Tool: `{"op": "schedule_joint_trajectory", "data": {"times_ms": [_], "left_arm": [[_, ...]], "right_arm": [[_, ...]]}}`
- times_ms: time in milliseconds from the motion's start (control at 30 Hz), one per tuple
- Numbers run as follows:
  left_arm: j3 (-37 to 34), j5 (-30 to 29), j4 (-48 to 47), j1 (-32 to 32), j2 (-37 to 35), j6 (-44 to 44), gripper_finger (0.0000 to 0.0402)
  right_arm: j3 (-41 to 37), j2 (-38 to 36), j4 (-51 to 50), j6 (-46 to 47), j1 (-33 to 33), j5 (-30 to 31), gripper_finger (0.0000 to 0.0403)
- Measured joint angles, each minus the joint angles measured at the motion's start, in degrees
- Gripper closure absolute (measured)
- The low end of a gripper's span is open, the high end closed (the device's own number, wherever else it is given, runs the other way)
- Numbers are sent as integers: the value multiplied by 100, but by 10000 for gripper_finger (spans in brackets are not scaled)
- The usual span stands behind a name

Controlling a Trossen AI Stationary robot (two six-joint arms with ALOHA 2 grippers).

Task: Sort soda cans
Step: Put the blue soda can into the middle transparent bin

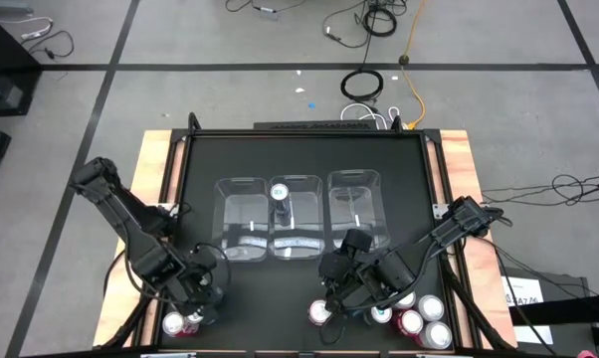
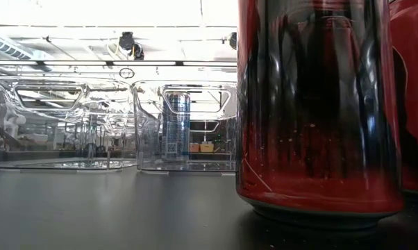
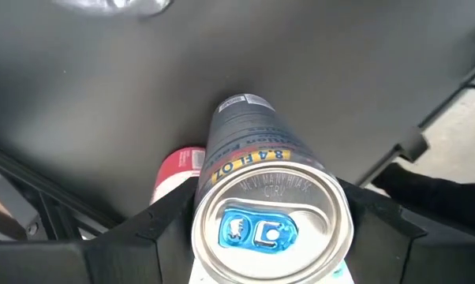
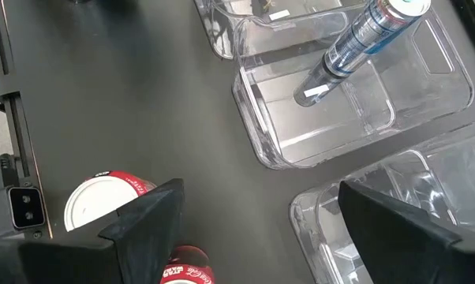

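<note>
Three clear rectangular plastic bins (image 1: 298, 213) stand side by side at the middle of your black table (image 1: 200, 169). Only the middle bin holds a can: a slim blue soda can with a silver top (image 1: 279, 192), upright against its far wall; the low view shows its blue body through the clear wall (image 2: 175, 125).

Your left tool (image 1: 195, 298) sits at the near left edge of the table and is clamped on a grey-bodied can with a silver top and blue pull tab (image 3: 271, 211), one dark finger (image 3: 155, 229) on each side. A red can with a pale lid (image 3: 177, 171) stands just beside it.

Your right tool (image 4: 257, 217) hovers near the front edge, right of centre, with its jaws spread wide and nothing between them. A red can with a silver top (image 4: 102, 202) stands beside its finger. More red and pink cans with silver tops (image 1: 424, 318) cluster at the near right corner of the table.
</note>
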Motion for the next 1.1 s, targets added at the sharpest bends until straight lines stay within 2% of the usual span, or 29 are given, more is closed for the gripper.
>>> {"op": "schedule_joint_trajectory", "data": {"times_ms": [333, 633, 833, 1100], "left_arm": [[2, -269, 153, 430, -495, 740, 152], [2, -282, 729, 1037, -814, 1950, 152], [4, -207, 1179, 1729, -1067, 2960, 152], [7, 513, 1245, 3034, -1145, 4340, 152]], "right_arm": [[-1, 1, -2, 27, 0, -4, 74], [-2, 2, -140, 371, -9, 133, 74], [-1, 0, -263, 709, -51, 181, 74], [-2, 1, -383, 1218, -52, 264, 74]]}}
